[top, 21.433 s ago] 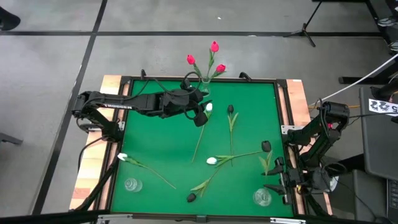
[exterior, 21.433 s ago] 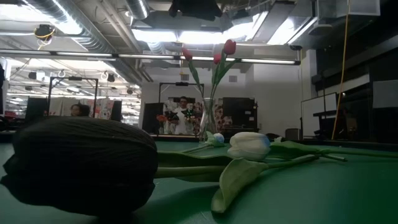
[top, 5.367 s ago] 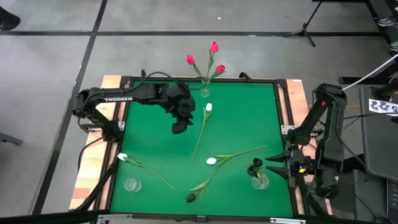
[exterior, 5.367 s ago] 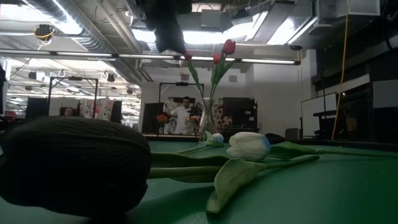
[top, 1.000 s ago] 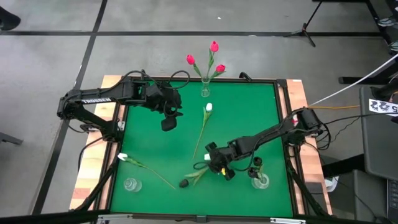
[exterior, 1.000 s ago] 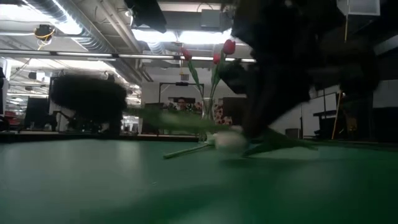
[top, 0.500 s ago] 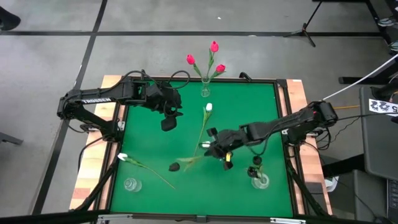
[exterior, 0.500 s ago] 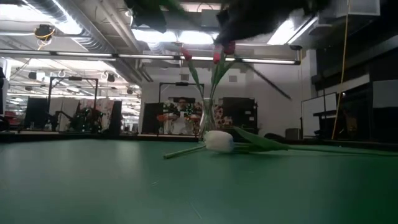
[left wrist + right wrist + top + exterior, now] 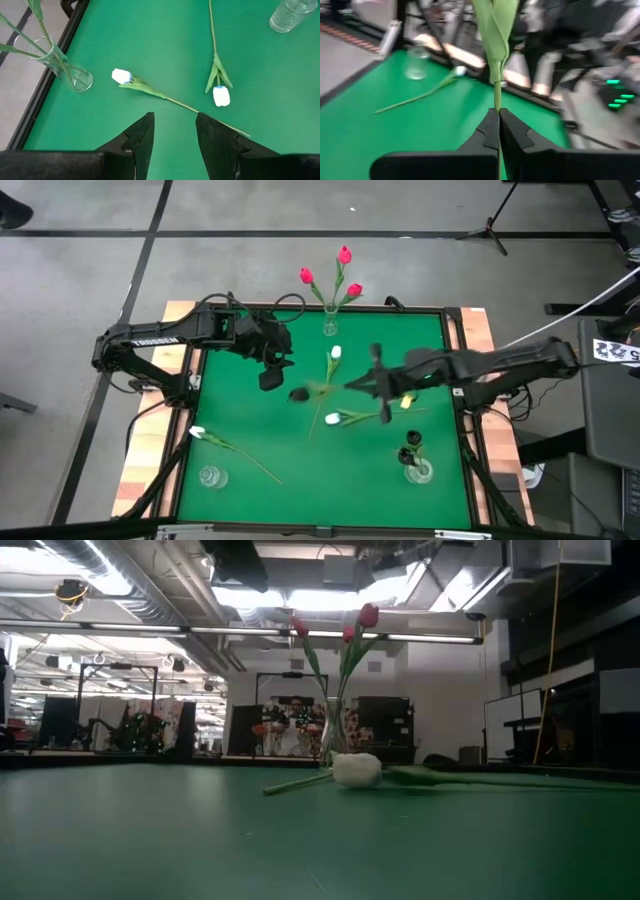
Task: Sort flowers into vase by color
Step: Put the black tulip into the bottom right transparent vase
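Note:
My right gripper (image 9: 362, 385) is over the middle of the green table, shut on a black tulip whose dark head (image 9: 298, 394) points toward the table's left. My left gripper (image 9: 270, 375) is open and empty at the far left. Three pink-red tulips stand in a glass vase (image 9: 330, 326) at the far edge. Black tulips (image 9: 411, 444) stand in a glass (image 9: 419, 471) at the near right. Three white tulips lie flat on the table: one (image 9: 335, 353) near the middle far side, one (image 9: 332, 418) in the middle, one (image 9: 196, 432) at the near left. My right gripper pinches the black tulip's thin green stem (image 9: 496, 102) between its two fingers (image 9: 489, 131), below a leaf (image 9: 495, 30). The stem sticks out ahead of the fingers toward the table's left, about level. The tulip is lifted clear of the table. Its head is outside the wrist view.
An empty glass (image 9: 210, 477) stands at the near left corner. A raised dark rim (image 9: 455, 370) runs round the green table. The long stems of the white tulips cross the middle and near left of the table.
My right gripper has gone up and toward the table's far edge from the near middle, after closing on the black tulip's stem. The tulip has come off the table. Its head has gone with the gripper from the near side to the middle, pointing left.

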`<state>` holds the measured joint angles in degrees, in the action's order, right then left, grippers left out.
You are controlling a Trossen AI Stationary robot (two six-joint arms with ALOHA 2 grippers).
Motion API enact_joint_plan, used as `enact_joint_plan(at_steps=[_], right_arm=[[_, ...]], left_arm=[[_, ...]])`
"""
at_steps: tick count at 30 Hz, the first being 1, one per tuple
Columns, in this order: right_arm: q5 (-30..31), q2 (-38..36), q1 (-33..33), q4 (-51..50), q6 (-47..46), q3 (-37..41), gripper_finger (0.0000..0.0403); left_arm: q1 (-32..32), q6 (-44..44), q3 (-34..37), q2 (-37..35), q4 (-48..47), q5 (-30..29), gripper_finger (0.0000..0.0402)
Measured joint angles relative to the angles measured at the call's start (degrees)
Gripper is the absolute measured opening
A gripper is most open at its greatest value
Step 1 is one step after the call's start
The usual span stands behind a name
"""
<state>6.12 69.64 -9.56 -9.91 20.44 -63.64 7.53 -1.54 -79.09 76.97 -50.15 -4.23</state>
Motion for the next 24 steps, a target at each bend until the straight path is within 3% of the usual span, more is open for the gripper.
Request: enact_joint_plan(at_steps=[13, 19, 24], right_arm=[[18.3, -20.6, -1.1, -11.3, 0.0, 0.0, 0.0], [30.1, -28.9, -7.9, -19.7, -4.5, -0.1, 0.0], [35.4, -33.0, -15.6, -23.9, -9.4, -0.1, 0.0]], left_arm=[[0.0, 0.0, 0.0, 0.0, 0.2, -0.1, 0.0143], [0.0, 0.0, 0.0, 0.0, 0.2, -0.1, 0.0143], [0.0, 0.0, 0.0, 0.0, 0.2, -0.1, 0.0143]])
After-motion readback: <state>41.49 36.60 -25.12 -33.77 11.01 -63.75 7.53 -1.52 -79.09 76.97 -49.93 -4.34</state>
